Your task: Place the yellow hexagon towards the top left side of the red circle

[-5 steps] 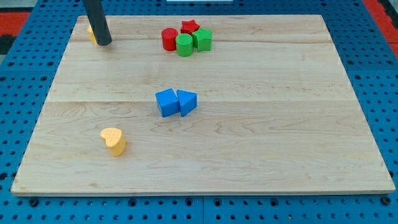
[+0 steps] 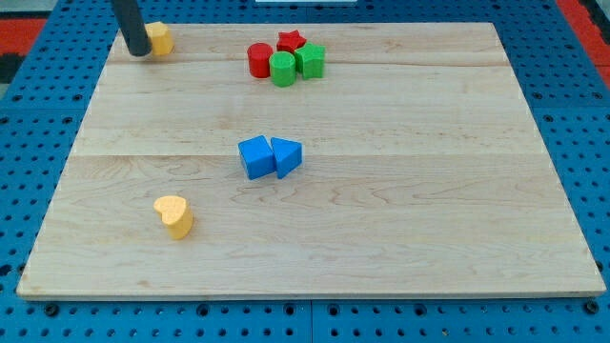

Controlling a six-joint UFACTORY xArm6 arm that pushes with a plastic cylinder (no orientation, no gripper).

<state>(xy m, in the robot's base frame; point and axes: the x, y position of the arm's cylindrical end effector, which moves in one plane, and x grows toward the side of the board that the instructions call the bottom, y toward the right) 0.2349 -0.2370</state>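
Now my tip (image 2: 138,52) sits touching the yellow hexagon (image 2: 159,38) on its left side, near the board's (image 2: 400,238) top-left corner. That hexagon lies well to the left of the red circle (image 2: 259,60), about level with it. The red circle heads a tight cluster (red star (image 2: 291,41), green cylinder (image 2: 282,69), green block (image 2: 310,60)). No gripper here, only a bare rod.

A plain, smooth, dark grey cylindrical rod ending at my tip (image 2: 139,52).
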